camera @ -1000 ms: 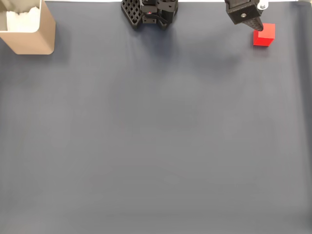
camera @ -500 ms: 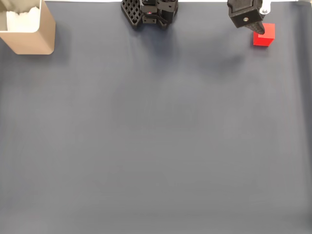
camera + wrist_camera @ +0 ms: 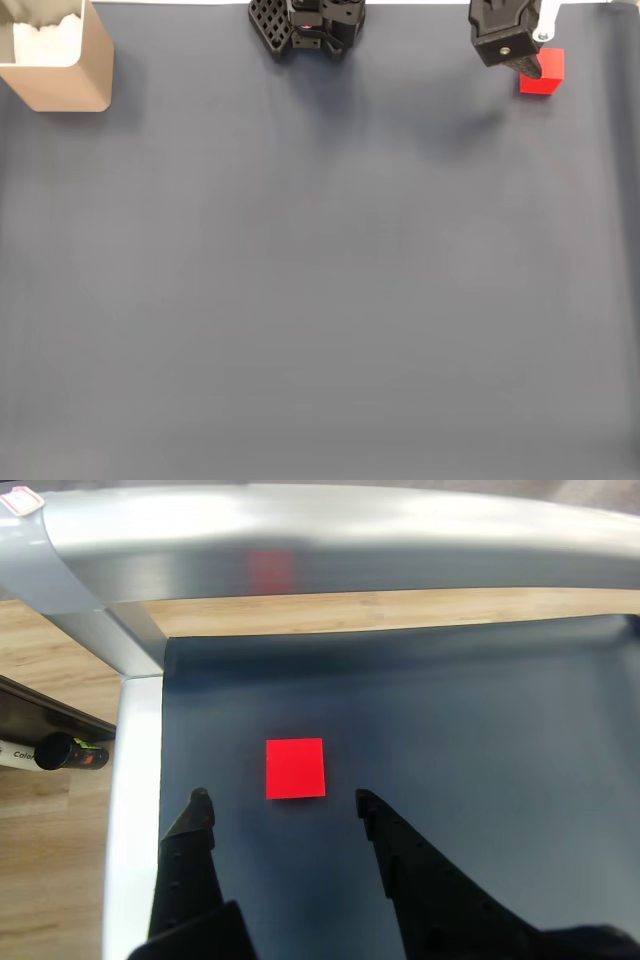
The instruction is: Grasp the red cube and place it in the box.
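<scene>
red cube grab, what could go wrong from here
1. In the wrist view the open gripper has its fingertips short of the red cube, so shutting now would likely miss or only clip its near edge.
2. The cube sits near the silver frame at the mat's corner; the left finger may hit it.
3. The box is across the mat, so a weak grip could drop the cube.

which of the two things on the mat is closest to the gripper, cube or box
The red cube. In the wrist view it lies just ahead of the open gripper, between the fingertips' line. The box sits at the far opposite corner of the grey mat in the fixed view.
</scene>
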`<state>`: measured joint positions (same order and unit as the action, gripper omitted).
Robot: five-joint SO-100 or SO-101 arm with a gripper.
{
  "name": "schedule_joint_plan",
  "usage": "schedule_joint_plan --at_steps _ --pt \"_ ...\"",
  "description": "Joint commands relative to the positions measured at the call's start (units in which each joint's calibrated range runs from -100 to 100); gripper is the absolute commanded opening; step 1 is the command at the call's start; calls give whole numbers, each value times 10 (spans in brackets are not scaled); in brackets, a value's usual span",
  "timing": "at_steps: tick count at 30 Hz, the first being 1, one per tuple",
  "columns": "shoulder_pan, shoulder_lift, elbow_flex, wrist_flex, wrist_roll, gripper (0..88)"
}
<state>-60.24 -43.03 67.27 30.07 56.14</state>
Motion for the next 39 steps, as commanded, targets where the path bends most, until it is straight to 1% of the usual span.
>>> schedule_joint_plan --at_steps 1,39 --pt "-5 7 -6 -15 -3 335" --pt "-12 114 -12 -111 0 340"
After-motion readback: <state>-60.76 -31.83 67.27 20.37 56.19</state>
